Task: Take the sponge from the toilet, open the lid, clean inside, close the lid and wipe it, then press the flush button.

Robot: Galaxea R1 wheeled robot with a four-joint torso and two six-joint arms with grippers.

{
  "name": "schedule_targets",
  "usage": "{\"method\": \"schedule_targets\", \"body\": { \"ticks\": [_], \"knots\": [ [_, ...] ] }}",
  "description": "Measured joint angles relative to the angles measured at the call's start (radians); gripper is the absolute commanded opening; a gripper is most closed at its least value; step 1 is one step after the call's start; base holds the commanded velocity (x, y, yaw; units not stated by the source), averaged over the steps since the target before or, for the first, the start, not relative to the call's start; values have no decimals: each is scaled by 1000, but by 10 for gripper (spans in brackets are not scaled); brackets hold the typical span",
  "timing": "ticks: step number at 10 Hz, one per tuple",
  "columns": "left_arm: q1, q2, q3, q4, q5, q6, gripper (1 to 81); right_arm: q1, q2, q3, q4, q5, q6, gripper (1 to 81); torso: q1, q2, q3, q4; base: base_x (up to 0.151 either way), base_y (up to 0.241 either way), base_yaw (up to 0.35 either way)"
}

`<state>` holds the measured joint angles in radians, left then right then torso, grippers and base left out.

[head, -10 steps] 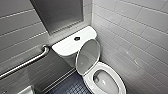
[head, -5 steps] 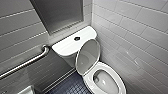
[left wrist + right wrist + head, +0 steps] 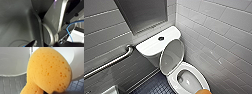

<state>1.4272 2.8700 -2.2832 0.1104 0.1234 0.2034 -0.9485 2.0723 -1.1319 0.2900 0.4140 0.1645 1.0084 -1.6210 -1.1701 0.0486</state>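
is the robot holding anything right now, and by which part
The sponge, apparently in the right gripper, near the toilet rim. The hold seems to be at the sponge's end nearest the wrist camera, but the contact itself is hidden.

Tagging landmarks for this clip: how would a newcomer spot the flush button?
Find the white toilet in the corner of the grey tiled walls; behind its raised lid sits the flat tank cover. The flush button is the small dark spot at that cover's centre, the only dark mark on the white.
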Motion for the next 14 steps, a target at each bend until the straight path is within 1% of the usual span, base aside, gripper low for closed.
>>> {"method": "schedule_targets", "body": {
  "ticks": [2, 3, 5, 8, 10, 12, 14],
  "knots": [
    [0, 0, 0, 0, 0, 0, 811, 89, 9, -8, 44, -66, -2, 10, 0, 0, 0, 0, 0, 0, 0],
    [0, 0, 0, 0, 0, 0, 811, 131, 32, -29, 63, -96, -4, 10, 0, 0, 0, 0, 0, 0, 0],
    [0, -1, 0, 0, 0, 0, 811, 208, 125, -116, 101, -155, -7, 10, 0, 0, 0, 0, 0, 0, 0],
    [0, -11, -2, -1, 0, 0, 811, 268, 275, -274, 137, -239, -8, 10, 0, 0, 0, 0, 0, 0, 0],
    [0, -8, -4, -1, 0, 0, 811, 314, 368, -359, 153, -281, -8, 10, 0, 0, 0, 0, 0, 0, 0],
    [0, -3, -40, -2, 0, 0, 811, 370, 436, -429, 176, -326, -8, 10, 0, 0, 0, 0, 0, 0, 0],
    [0, 0, -48, -2, 0, 0, 811, 421, 470, -513, 194, -336, -8, 10, 0, 0, 0, 0, 0, 0, 0]
  ]
}}
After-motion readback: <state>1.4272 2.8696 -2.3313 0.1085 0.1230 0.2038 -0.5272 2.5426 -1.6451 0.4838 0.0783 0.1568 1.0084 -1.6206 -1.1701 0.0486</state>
